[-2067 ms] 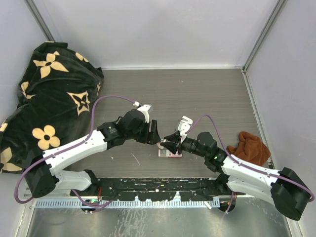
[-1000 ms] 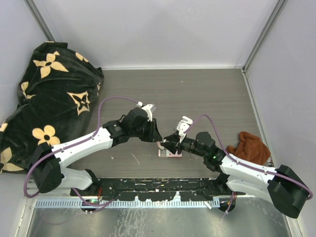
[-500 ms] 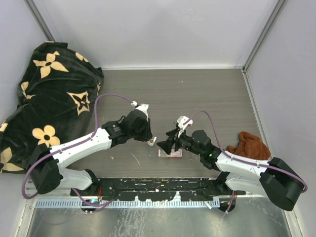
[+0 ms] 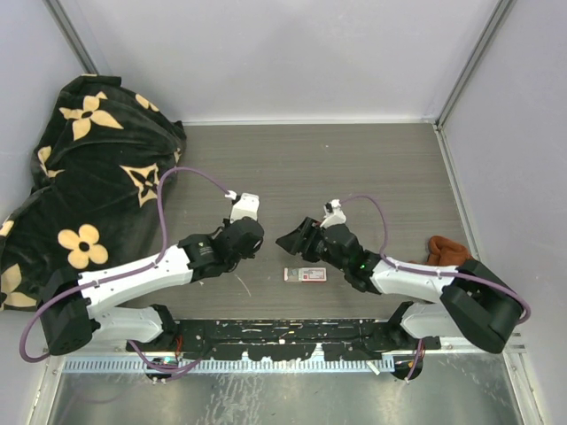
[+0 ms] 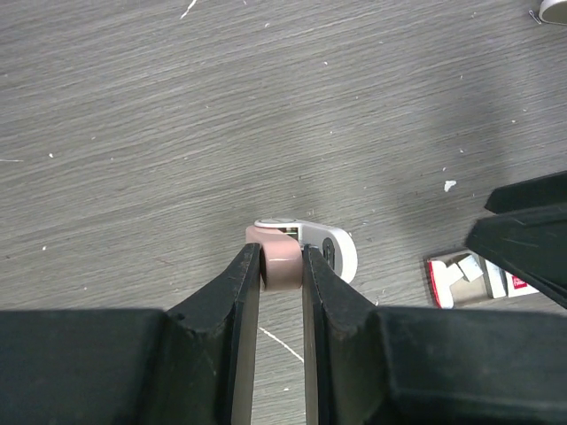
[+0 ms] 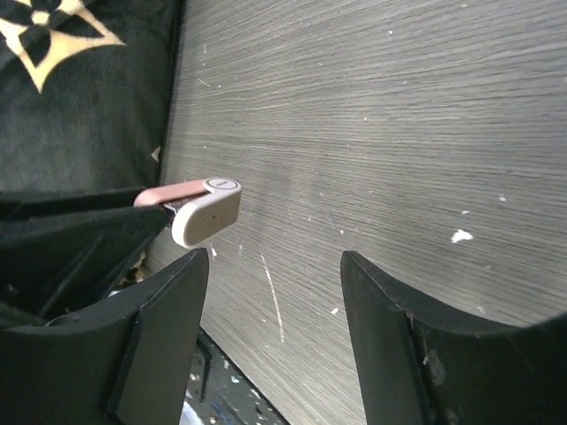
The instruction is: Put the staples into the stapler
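My left gripper point(image 5: 282, 259) is shut on a small pink-and-white stapler point(image 5: 330, 251) and holds its pink end well above the table. In the right wrist view the same stapler point(image 6: 205, 209) sticks out of the left gripper's black fingers point(image 6: 80, 232). The staples box point(image 4: 305, 274), red and white, lies flat on the table with its tray showing; it also appears at the right in the left wrist view point(image 5: 468, 276). My right gripper point(image 4: 285, 239) hovers open and empty, up and left of the box, facing the stapler point(image 6: 275, 266). From above, my left gripper point(image 4: 251, 241) hides the stapler.
A black blanket with tan flowers point(image 4: 89, 168) is heaped at the left. A brown cloth point(image 4: 447, 258) lies at the right by the wall. White walls close in the table at the back and sides. A black rail point(image 4: 283, 341) runs along the near edge.
My right gripper has opened and turned near the staples box. My left gripper has drawn back to the left, now holding the stapler.
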{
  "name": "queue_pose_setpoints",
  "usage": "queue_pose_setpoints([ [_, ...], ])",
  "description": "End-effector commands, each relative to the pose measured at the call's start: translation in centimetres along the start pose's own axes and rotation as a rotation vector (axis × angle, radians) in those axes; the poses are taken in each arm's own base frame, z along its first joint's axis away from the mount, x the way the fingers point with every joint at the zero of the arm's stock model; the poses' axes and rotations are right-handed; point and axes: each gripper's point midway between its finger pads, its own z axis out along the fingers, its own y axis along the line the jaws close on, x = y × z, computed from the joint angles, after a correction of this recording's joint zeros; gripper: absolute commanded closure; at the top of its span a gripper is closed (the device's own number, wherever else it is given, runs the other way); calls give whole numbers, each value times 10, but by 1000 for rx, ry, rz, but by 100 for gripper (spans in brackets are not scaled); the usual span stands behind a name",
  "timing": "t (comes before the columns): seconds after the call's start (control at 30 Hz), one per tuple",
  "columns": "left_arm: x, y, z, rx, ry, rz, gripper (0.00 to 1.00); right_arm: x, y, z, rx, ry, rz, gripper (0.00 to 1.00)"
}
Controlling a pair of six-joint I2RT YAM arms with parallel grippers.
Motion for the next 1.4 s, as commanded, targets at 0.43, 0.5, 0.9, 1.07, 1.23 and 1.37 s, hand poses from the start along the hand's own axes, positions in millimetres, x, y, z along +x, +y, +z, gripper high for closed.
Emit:
queue_pose_setpoints([
  [0.43,-30,-11,1,-24,-123,-50,100,9,62,50,-92,87,64,44],
  [0.5,-29,-12,1,-23,-121,-44,100,14,61,52,-93,100,59,44],
  [0.9,-30,-14,-2,3,-133,-73,100,27,38,67,-9,112,63,69],
  [1.07,-31,-16,0,0,-133,-60,100,35,30,74,19,125,55,83],
  [1.23,-30,-14,-2,0,-128,-58,100,36,17,73,53,112,31,99],
  [1.37,-28,-16,-3,60,-109,-106,100,37,8,68,77,109,8,99],
])
